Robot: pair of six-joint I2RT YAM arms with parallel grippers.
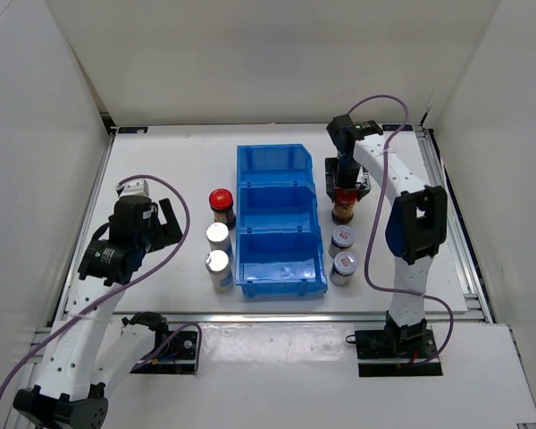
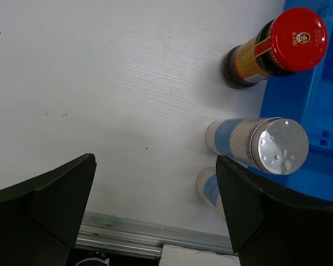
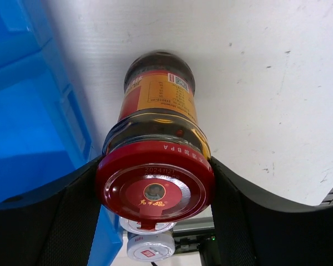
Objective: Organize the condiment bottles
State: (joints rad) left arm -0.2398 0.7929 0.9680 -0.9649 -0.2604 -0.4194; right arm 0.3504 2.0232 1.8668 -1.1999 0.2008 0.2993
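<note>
Grasp step, I'd say, with the lift next. Nearest, the left gripper [image 1: 167,223] hangs wide open and empty, left of two silver-topped shaker bottles [image 1: 218,237]. Right of the blue three-compartment plastic bin [image 1: 281,255] stand two grey-lidded small jars [image 1: 344,265]. Behind them is the dark glass sauce bottle with a red cap [image 3: 158,105], upright, seemingly on the table, just beside the bin. The right gripper [image 1: 344,189] has both fingers pressed on that cap, so it is closed on it. Amber label, dark liquid, glossy glass. Next move wants a straight lift, then across into a compartment. A matching red-capped bottle [image 1: 220,201] sits farthest in the left row.
</note>
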